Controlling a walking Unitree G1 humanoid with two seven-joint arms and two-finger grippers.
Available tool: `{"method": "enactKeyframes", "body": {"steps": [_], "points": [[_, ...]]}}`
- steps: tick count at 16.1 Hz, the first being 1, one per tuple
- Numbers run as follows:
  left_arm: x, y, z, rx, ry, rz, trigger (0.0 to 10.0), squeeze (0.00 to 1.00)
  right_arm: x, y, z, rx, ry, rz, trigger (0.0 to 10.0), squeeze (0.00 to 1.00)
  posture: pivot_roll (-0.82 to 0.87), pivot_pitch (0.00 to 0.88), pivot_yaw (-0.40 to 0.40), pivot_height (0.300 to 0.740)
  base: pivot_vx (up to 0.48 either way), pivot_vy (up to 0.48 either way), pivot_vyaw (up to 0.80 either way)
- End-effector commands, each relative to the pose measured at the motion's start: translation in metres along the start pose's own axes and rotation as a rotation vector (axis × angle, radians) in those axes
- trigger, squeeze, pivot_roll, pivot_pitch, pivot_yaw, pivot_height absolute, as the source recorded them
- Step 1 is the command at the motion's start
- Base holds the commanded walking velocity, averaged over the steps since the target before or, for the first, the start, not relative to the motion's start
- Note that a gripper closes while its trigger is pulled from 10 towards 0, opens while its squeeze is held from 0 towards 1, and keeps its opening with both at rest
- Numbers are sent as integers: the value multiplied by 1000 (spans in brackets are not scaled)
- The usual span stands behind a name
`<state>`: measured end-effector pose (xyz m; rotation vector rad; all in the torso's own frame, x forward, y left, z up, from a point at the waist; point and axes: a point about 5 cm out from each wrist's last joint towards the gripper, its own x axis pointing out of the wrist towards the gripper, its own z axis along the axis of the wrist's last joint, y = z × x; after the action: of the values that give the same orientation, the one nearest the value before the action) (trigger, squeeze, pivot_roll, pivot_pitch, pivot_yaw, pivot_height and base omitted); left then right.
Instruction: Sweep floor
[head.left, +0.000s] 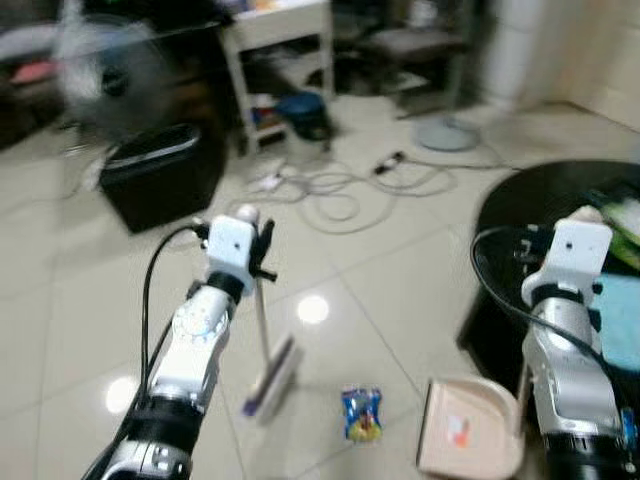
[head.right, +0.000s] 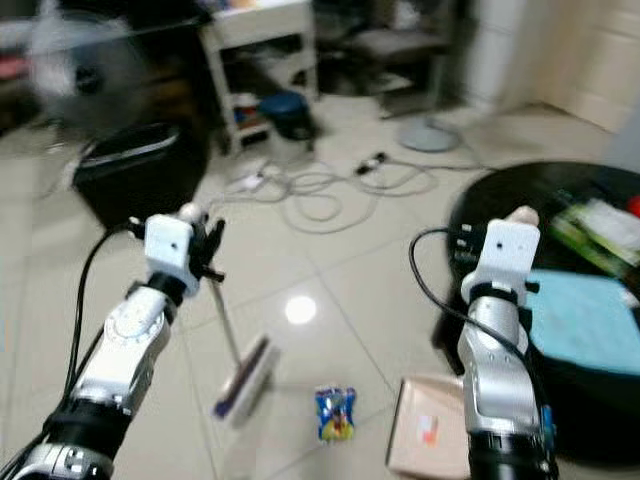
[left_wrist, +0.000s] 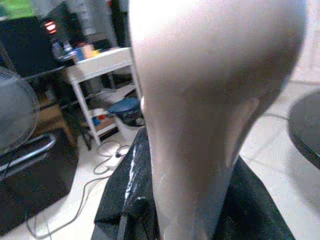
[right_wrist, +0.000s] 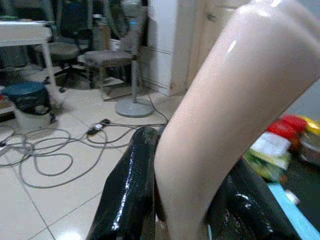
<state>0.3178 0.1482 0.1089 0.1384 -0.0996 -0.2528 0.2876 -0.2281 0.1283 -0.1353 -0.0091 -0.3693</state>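
The floor is smooth tile. The left end effector is closed around the top of the broom, a light, stiff stick. The right end effector grips the dustpan handle. A small snack packet lies at 3 o'clock of the brush head.

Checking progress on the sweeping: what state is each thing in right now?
Left gripper: shut on the broom handle.
Small broom with purple-edged head: upright, head on the tiles.
Right gripper: shut on the dustpan handle.
Beige plastic dustpan: resting on the floor.
Blue snack wrapper: lying on the floor, unswept, between broom and dustpan.
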Motion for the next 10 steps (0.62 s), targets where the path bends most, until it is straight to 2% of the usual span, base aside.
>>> {"method": "enactKeyframes", "body": {"steps": [1, 10], "points": [[0, 12, 6, 25, -21, 34, 10000, 0, 1, 12, 10, 39, -41, 35, 10000, 0, -59, 0, 82, 740, 0, 0, 0], [0, 15, 4, 31, -13, 45, 10000, 0, 0, 12, 9, 30, -66, 30, 10000, 0, -54, 0, 74, 740, 0, 0, 0]]}}
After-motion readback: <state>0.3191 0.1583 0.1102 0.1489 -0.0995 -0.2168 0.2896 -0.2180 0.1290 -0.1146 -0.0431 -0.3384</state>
